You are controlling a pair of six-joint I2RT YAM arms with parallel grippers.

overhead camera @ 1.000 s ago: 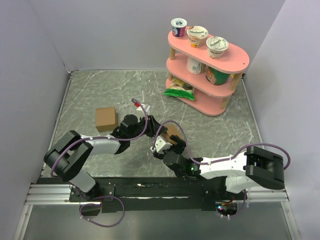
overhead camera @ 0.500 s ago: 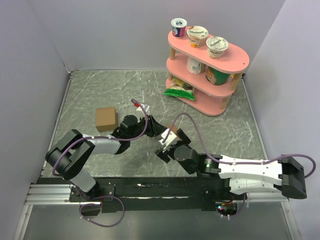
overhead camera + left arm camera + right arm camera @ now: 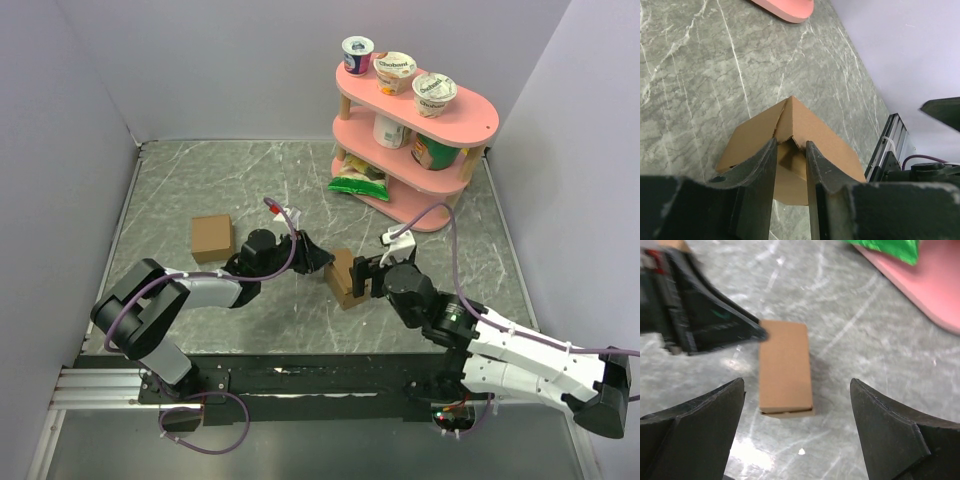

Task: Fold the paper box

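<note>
The paper box (image 3: 785, 367) is plain brown cardboard, already folded up into a small oblong carton with flat, unmarked faces and sharp creased edges. In the right wrist view its top face is a clean rectangle, with a thin seam showing along the bottom end. In the left wrist view one end looks less finished: two faces meet at a ridge, and a darker tab sits tucked in just below it. The box is held above the grey marbled counter (image 3: 200, 180), around the middle and somewhat toward the near edge, between the two arms. Its long axis runs roughly from the far edge toward the near edge, slightly slanted. The left hand (image 3: 791, 144) reaches in from the left side, its fingers (image 3: 760, 170) drawn close together and pinching the cardboard at the box's far left corner, where the tab sits. The right hand (image 3: 797, 382) is just to the right of the box, spread wide with nothing in it, and the carton lies in the gap ahead of its fingers without touching them. A smaller neat brown cube (image 3: 211, 237) rests well apart toward the left edge, and a pink shelf (image 3: 415, 130) of food tubs stands at the far right corner.
</note>
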